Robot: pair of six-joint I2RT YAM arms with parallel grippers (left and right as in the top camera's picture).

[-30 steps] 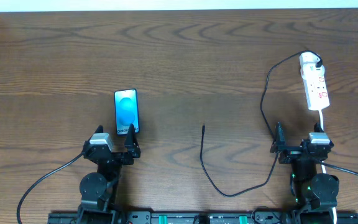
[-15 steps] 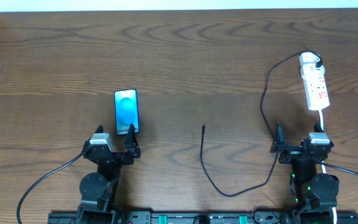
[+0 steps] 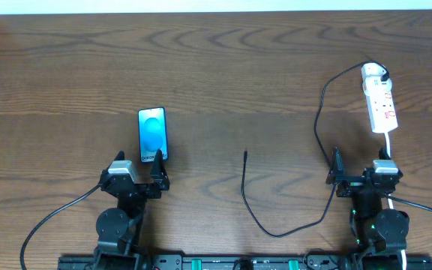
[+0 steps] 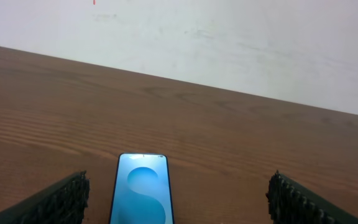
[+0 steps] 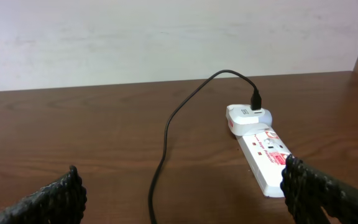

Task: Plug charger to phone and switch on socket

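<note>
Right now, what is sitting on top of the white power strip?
A white adapter sits on the power strip's far end, with the black charger cable plugged into it. The outlet beneath it is hidden.

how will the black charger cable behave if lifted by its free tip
Probably floppy: the charger cable lies in loose curves on the table, so it should droop and trail. Its far end looks plugged in at the socket, so a long pull may tug that light strip.
</note>
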